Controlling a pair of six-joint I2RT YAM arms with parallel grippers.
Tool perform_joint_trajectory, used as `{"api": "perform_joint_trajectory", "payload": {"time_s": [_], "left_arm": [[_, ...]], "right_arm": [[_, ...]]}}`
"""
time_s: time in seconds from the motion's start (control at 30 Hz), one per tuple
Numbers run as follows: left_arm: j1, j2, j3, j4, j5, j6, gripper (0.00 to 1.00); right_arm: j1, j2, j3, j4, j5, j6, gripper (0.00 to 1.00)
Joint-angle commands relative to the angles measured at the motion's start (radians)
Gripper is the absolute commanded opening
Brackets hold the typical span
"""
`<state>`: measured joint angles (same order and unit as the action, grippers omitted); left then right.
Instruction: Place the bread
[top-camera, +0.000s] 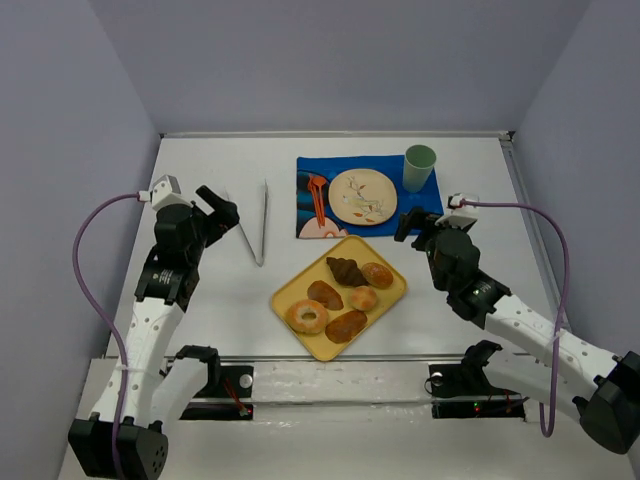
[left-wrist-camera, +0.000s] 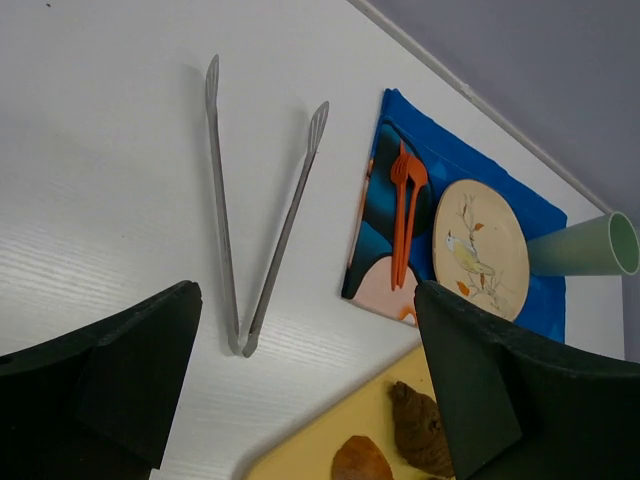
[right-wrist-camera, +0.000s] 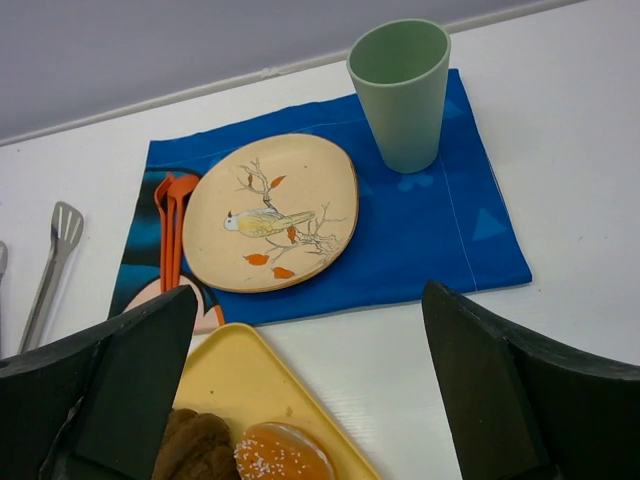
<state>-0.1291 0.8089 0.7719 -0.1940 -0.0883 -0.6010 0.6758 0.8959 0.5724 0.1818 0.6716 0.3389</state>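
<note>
Several breads lie on a yellow tray (top-camera: 385, 293): a dark chocolate croissant (top-camera: 346, 270), a sugared bun (top-camera: 377, 274), a ring doughnut (top-camera: 307, 317) and other rolls. A cream plate with a bird picture (top-camera: 362, 195) sits bare on a blue placemat (top-camera: 425, 200). Metal tongs (top-camera: 258, 225) lie on the table left of the mat. My left gripper (top-camera: 222, 211) is open and empty, near the tongs. My right gripper (top-camera: 412, 226) is open and empty, between the tray and the mat. In the right wrist view the plate (right-wrist-camera: 270, 210) lies ahead and the bun (right-wrist-camera: 283, 455) below.
A green cup (top-camera: 419, 167) stands on the mat's far right corner. An orange fork and spoon (top-camera: 318, 198) lie on the mat left of the plate. White walls close in the table at the back and sides.
</note>
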Motion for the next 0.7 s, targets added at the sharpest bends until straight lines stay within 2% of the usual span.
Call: {"api": "perform_joint_trajectory", "payload": {"time_s": [0.0,0.07,0.3,0.53,0.67], "left_arm": [[0.002,0.045,-0.002,0.064,-0.065,0.026,0.99],[0.002,0.091,0.000,0.054,-0.091,0.023,0.99],[-0.001,0.249,-0.008,0.080,-0.035,0.044,0.99],[-0.096,0.403,-0.062,0.085,-0.054,0.058,0.99],[-0.115,0.486,-0.095,0.133,-0.041,0.061,0.99]], "right_arm": [[0.008,-0.031,-0.019,0.088,0.011,-0.020,1.00],[0.008,-0.038,-0.032,0.094,-0.006,-0.026,1.00],[0.008,-0.031,-0.078,0.177,-0.032,-0.069,1.00],[0.008,0.008,-0.065,0.180,-0.082,-0.086,1.00],[0.008,0.031,-0.060,0.180,-0.072,-0.097,1.00]]}}
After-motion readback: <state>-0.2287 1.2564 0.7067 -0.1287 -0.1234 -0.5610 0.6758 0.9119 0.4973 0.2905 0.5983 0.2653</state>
